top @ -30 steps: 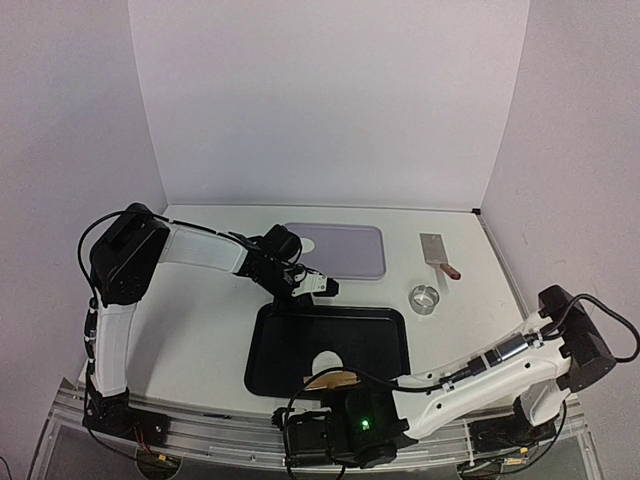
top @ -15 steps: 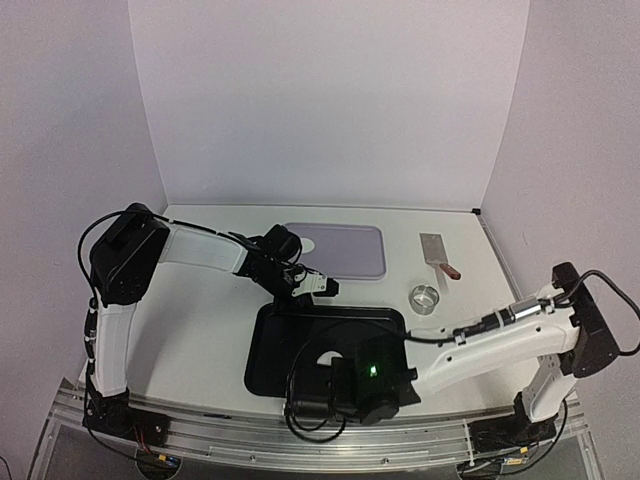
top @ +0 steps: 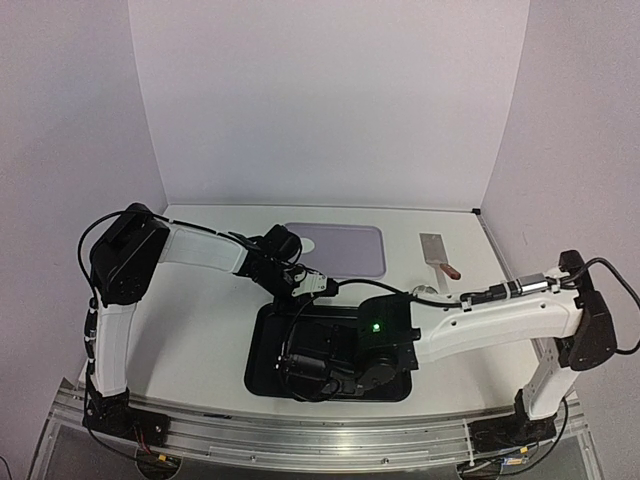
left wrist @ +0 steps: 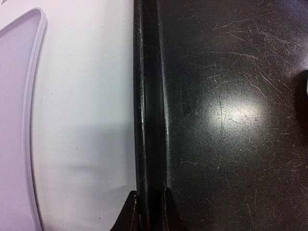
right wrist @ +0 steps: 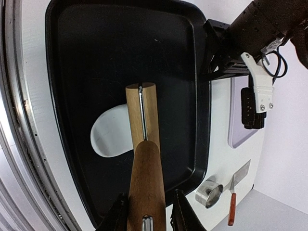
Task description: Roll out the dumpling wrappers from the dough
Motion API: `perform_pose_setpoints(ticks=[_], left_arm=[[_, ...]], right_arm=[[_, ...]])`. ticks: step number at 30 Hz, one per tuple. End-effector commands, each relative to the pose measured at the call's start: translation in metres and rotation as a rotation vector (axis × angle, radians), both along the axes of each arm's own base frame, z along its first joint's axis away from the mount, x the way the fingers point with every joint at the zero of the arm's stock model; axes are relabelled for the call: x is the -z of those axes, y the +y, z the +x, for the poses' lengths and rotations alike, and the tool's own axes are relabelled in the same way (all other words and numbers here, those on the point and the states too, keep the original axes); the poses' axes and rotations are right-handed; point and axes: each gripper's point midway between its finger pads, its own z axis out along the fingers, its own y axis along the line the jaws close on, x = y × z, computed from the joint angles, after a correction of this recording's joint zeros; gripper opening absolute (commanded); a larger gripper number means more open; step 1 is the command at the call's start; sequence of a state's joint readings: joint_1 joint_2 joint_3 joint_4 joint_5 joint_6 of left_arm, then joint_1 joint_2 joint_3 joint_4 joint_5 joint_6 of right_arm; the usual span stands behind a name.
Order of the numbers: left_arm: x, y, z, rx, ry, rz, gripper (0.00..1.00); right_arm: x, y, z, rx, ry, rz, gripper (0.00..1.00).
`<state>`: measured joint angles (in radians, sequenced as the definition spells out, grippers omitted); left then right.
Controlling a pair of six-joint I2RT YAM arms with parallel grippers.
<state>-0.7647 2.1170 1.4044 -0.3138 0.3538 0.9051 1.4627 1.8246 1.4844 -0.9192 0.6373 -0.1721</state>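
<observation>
Gripping the rolling pin (right wrist: pixel 144 144) tight in my right hand (right wrist: pixel 146 211), tip over the white dough (right wrist: pixel 110 132) at the near end of the tray (right wrist: pixel 202 120). I'd say press evenly and roll from the middle out. My left hand (left wrist: pixel 147 211) is pinched on the far rim, so the tray shouldn't slide. It's scratched and black, on a white table (top: pixel 200 310) with plain walls (top: pixel 330 100).

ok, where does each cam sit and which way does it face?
Top external: fixed above and behind the bases, looking down the table toward the back wall; left arm and right arm show.
Left wrist: straight down on the black tray rim; left gripper tips pinch it at the frame's bottom.
Right wrist: down along the rolling pin in the right gripper, over white dough; left gripper shows too.
Shared: all three see the tray.
</observation>
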Motion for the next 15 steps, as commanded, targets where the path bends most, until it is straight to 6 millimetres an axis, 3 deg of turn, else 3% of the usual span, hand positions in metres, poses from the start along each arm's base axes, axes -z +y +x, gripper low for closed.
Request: perform_pose_setpoints(ticks=[1,9,15], left_arm=[[0.012,0.011,0.022,-0.017,-0.108,0.083,0.0],[0.011,0.011,0.021,-0.022,-0.106,0.08,0.0],[0.011,0.01,0.022,-0.023,-0.106,0.076,0.0]], right_arm=[[-0.016,0.014,0.013,-0.018,-0.058,0.015,0.0],[0.04,-0.003,-0.003,-0.156,0.028,-0.148,0.0],[0.083,-0.019,-0.034,-0.242,0.146,-0.251,0.0]])
